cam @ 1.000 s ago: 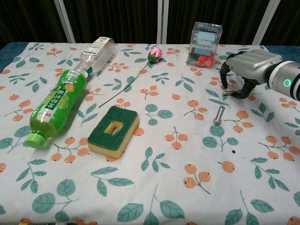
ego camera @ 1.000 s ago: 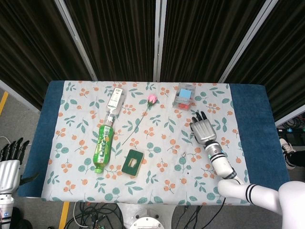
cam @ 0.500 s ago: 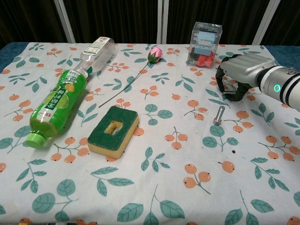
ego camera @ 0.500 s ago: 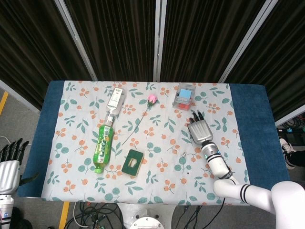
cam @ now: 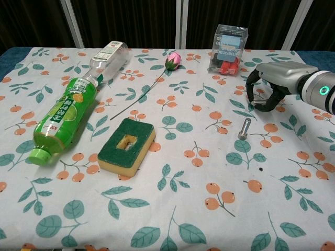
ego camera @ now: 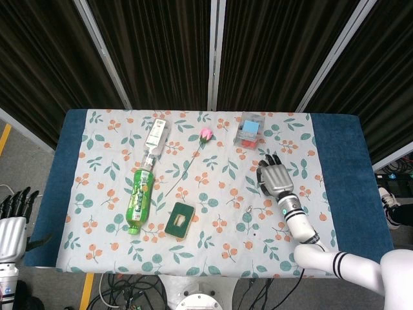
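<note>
The right robot hand (cam: 272, 83), fingers curled around a small metal bolt, has drifted slightly back, still above the other bolt (cam: 244, 128); the left robot hand (ego camera: 13, 219) hangs released off-counter.

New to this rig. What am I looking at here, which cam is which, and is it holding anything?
It is a two-armed robot with human-like hands at a table under a floral cloth. One picture looks down from its head, the other forward from its chest. The right hand hovers with fingers curled, holding a small metal bolt, between another small metal bolt and a clear box. The left hand hangs off the table's edge, empty. Also lying there: a green bottle, a clear bottle, a rose and a sponge.
</note>
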### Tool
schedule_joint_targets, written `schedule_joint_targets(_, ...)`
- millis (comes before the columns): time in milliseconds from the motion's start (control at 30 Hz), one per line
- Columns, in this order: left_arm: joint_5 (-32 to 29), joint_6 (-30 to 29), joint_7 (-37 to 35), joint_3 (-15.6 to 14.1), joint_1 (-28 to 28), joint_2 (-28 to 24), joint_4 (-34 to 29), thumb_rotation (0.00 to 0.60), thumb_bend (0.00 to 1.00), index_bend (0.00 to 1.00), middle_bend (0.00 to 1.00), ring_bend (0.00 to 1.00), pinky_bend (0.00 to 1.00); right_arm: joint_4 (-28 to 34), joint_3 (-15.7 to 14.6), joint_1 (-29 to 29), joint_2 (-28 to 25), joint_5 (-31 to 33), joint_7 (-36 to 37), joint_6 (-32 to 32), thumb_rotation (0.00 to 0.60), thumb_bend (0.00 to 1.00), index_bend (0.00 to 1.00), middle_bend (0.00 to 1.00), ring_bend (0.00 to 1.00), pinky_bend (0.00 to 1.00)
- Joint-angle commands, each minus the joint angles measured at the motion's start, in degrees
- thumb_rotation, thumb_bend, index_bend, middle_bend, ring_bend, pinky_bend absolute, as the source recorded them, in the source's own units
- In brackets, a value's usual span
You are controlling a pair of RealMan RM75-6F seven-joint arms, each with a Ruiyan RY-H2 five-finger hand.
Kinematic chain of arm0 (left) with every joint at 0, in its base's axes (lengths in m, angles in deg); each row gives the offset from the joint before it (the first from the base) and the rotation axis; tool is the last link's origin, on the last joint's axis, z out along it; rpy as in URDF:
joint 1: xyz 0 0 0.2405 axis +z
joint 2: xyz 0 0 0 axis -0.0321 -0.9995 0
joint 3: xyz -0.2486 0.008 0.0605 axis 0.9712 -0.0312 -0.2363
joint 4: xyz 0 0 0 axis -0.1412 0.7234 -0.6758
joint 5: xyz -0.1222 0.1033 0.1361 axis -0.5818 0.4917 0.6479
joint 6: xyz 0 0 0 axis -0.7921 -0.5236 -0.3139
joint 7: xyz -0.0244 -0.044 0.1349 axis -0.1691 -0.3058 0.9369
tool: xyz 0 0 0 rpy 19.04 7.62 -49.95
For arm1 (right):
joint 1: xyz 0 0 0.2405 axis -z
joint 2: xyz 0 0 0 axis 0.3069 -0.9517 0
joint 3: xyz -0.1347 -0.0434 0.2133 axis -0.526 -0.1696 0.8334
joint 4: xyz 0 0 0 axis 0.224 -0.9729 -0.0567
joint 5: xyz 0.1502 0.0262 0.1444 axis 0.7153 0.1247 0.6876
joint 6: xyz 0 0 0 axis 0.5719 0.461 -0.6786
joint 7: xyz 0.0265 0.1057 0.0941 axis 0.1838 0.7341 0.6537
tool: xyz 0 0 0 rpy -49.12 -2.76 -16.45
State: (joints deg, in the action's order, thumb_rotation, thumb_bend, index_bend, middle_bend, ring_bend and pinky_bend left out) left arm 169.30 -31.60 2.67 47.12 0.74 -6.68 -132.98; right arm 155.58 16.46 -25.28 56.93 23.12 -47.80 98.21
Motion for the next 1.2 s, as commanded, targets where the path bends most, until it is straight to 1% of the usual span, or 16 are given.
schedule_joint_targets(33,0.0,-0.1,0.0,0.0,0.0,-0.1,-0.1,0.6,0.06,0.1,0.0,0.0,0.0,3.7,3.0,2.1,-3.7,1.5,9.8,-4.4,0.6,0.3,0.59,0.22,0.0,0.0)
schedule_joint_targets(167,0.1,-0.1,0.3,0.0,0.1,-0.2,-0.4,0.6,0.06,0.1,0.0,0.0,0.0,4.3,5.3,3.2,-5.7,1.5,19.0,-8.9,0.6,0.3,0.59,0.22,0.0,0.0)
schedule_joint_targets(300,0.2,-0.4,0.6,0.1,0.1,-0.2,-0.6,0.6,0.06,0.1,0.0,0.0,0.0,4.1,6.4,3.8,-6.4,-0.2,25.3,-11.8,0.6,0.3,0.58,0.22,0.0,0.0)
schedule_joint_targets(567,0.2,-0.6,0.9,0.0,0.2,-0.4,-1.0,0.6,0.06,0.1,0.0,0.0,0.0,2.7,8.0,4.6,-6.4,-4.4,36.1,-15.7,0.6,0.3,0.55,0.21,0.0,0.0)
schedule_joint_targets(700,0.1,-0.3,1.0,-0.1,0.2,-0.5,-1.1,0.6,0.06,0.1,0.0,0.0,0.0,1.2,7.7,4.5,-5.7,-6.5,38.4,-16.1,0.6,0.3,0.54,0.21,0.0,0.0)
schedule_joint_targets(967,0.0,-0.3,0.9,-0.1,0.3,-0.5,-1.1,0.6,0.06,0.1,0.0,0.0,0.0,-0.9,7.2,4.2,-4.9,-9.3,42.1,-16.6,0.6,0.3,0.48,0.2,0.0,0.0)
schedule_joint_targets(1200,0.0,-0.3,0.9,-0.1,0.3,-0.4,-0.9,0.6,0.06,0.1,0.0,0.0,0.0,-0.8,6.6,4.2,-5.2,-11.0,43.5,-16.3,0.6,0.3,0.45,0.2,0.0,0.0)
